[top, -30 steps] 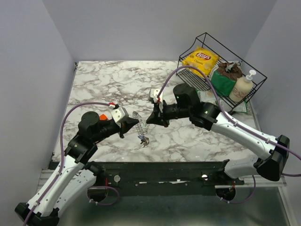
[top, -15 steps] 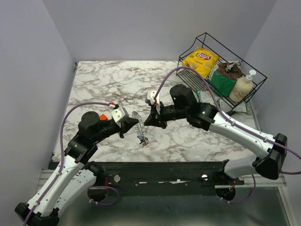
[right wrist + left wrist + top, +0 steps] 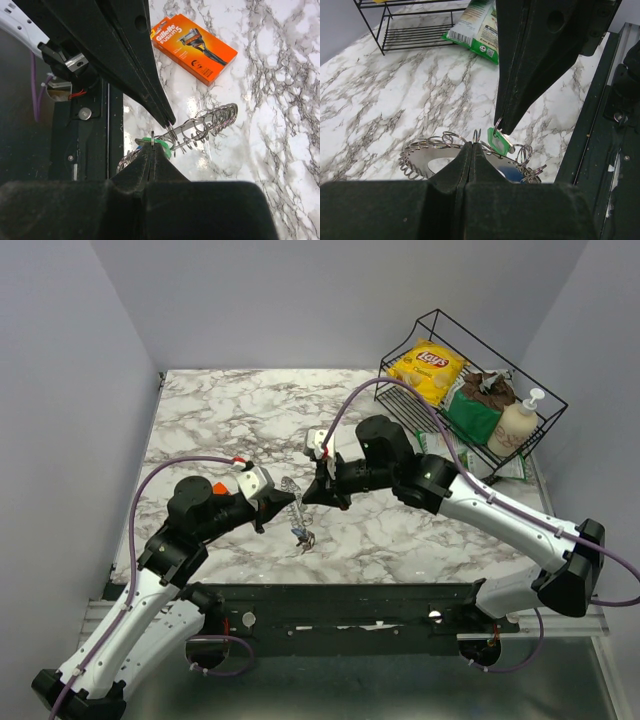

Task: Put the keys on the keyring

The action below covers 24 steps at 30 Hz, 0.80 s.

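Note:
The keyring (image 3: pixel 427 160) is a silvery metal loop carrying several small split rings, held above the marble table. My left gripper (image 3: pixel 471 146) is shut on it; it also shows in the top view (image 3: pixel 284 502) and the right wrist view (image 3: pixel 170 122). My right gripper (image 3: pixel 153 146) is shut on the small ring of the green key (image 3: pixel 164 145), which sits against the keyring (image 3: pixel 212 121). In the left wrist view the right fingertips (image 3: pixel 502 117) hold the green key (image 3: pixel 500 142) just over the keyring's rings. A blue key (image 3: pixel 512 172) hangs on the loop's low end (image 3: pixel 302 537).
An orange razor box (image 3: pixel 195 47) lies on the table left of the keyring. A black wire basket (image 3: pixel 545 390) with a chips bag (image 3: pixel 427 367) and a soap bottle (image 3: pixel 515 425) stands at the back right. A green packet (image 3: pixel 480 27) lies beside it. The black front rail (image 3: pixel 350 605) runs along the near edge.
My right gripper has moved left with the green key, closing in on the keyring. The left arm and keyring have stayed almost still.

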Available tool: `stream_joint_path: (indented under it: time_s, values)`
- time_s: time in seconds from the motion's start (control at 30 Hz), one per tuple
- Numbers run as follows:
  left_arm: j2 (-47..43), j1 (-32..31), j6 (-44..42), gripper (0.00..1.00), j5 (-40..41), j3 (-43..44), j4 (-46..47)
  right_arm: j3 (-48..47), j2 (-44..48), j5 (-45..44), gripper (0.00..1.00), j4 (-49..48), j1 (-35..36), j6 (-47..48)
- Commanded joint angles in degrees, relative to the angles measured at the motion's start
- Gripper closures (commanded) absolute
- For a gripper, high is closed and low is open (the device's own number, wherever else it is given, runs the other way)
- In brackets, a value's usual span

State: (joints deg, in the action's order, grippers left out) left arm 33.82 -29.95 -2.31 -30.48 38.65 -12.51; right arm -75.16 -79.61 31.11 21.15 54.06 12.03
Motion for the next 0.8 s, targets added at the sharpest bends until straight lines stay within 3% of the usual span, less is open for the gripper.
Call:
stream_joint_path:
  time_s: [0.0,0.77]
  values:
    - [-0.1,0.2,0.0,1.0,-0.5,0.8,2.1,-2.5,-1.2,-1.0,0.99,1.2,0.5,0.5]
    - [-0.1,0.3,0.1,1.0,-1.2,0.7,2.1,-3.6,-2.9,-2.2,0.99,1.9,0.7,0.4]
